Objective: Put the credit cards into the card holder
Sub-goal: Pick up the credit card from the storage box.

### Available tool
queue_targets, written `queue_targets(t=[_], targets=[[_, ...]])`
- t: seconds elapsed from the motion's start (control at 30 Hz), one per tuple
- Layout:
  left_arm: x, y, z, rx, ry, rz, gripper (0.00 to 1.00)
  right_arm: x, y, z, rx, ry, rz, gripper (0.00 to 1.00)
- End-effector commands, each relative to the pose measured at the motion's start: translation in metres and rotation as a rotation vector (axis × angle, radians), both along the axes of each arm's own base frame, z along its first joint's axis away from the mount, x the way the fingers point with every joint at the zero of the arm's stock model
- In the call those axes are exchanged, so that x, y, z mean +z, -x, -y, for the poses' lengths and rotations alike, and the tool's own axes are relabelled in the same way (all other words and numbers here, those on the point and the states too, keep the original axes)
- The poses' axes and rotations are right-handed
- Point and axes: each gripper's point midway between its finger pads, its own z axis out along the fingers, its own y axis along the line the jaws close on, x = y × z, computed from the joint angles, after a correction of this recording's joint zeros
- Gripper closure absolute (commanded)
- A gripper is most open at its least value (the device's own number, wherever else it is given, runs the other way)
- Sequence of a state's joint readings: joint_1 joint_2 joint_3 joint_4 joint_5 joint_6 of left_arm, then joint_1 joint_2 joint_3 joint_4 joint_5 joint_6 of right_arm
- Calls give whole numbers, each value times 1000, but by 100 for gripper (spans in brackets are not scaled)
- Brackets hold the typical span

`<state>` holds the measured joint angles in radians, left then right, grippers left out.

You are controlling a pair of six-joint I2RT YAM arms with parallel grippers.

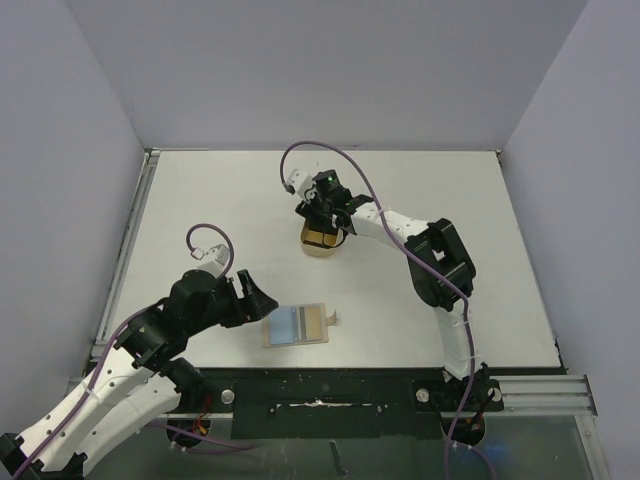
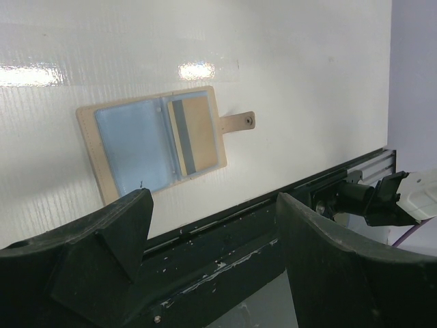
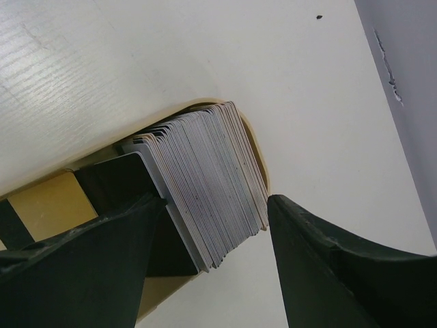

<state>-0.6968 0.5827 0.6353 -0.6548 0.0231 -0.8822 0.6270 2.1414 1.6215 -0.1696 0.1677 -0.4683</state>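
The tan card holder (image 1: 297,325) lies open on the white table near the front edge, strap tab (image 2: 239,123) pointing right. Blue lining shows in its left half and a gold card with a grey stripe (image 2: 196,133) in its right half. My left gripper (image 1: 262,300) hovers just left of it, open and empty (image 2: 213,198). My right gripper (image 1: 322,225) hangs over the tan tray (image 1: 320,249) at mid-table. Its jaws (image 3: 217,199) stand apart around a thick stack of grey-white credit cards (image 3: 205,171); a dark card leans against the left finger.
The tray's raised rim (image 3: 261,154) curves round the stack. A black rail (image 2: 225,232) runs along the table's near edge, with the right arm's base (image 2: 382,198) on it. Grey walls enclose the table on three sides.
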Motion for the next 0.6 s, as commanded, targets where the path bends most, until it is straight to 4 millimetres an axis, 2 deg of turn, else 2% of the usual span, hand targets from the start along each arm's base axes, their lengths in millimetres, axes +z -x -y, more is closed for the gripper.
queue_targets(t=[0.0, 0.3, 0.57], targets=[[23, -6, 3, 7, 42, 56, 28, -2, -10, 10, -16, 33, 27, 35], [22, -6, 2, 11, 40, 55, 28, 10, -22, 17, -54, 50, 94, 51], [24, -6, 2, 15, 40, 58, 28, 35, -27, 17, -79, 14, 151, 59]])
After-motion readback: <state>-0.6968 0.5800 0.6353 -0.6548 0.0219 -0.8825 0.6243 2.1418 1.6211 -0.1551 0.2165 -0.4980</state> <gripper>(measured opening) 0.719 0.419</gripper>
